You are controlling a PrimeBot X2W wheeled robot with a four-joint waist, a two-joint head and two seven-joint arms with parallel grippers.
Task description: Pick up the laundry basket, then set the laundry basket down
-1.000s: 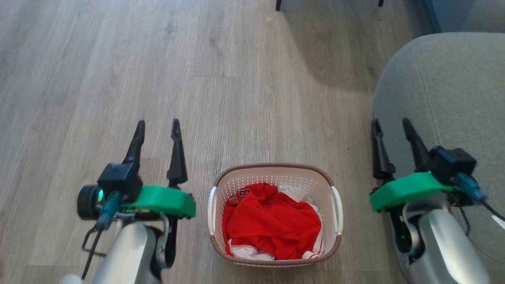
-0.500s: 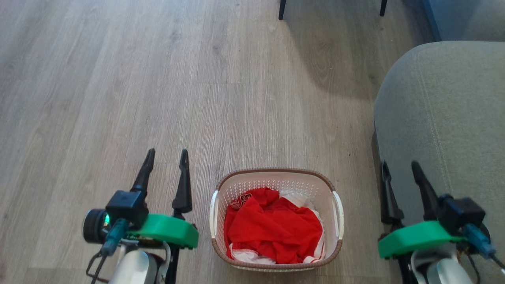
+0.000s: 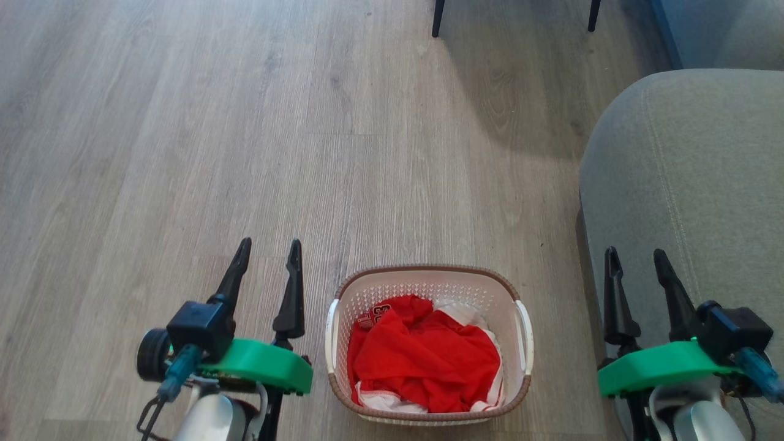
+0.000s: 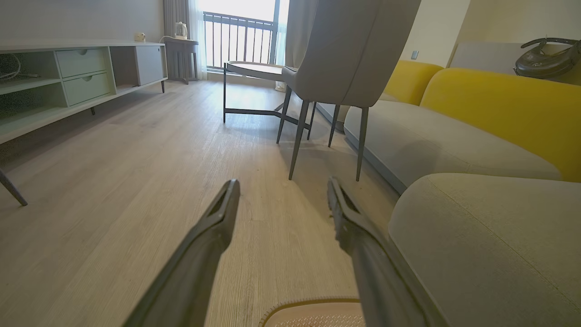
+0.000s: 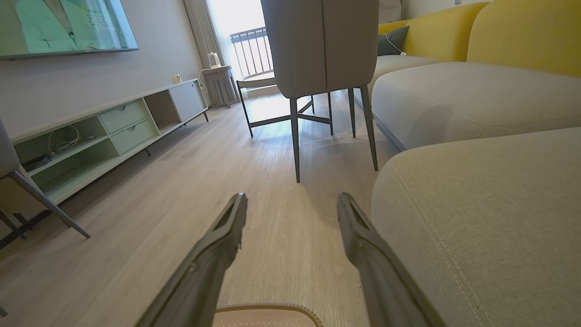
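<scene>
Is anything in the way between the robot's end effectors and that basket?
Nothing visible. The left end effector and right end effector flank the basket, with just floor between. The sofa is on the right one's outer side.

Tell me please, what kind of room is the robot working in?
Most likely a home living room: a yellow-backed sofa, a low cabinet with drawers under a wall screen, and wood-look flooring.

Both wrist views' bottom edges cut the laundry basket (image 4: 313,315) to its rim.
</scene>
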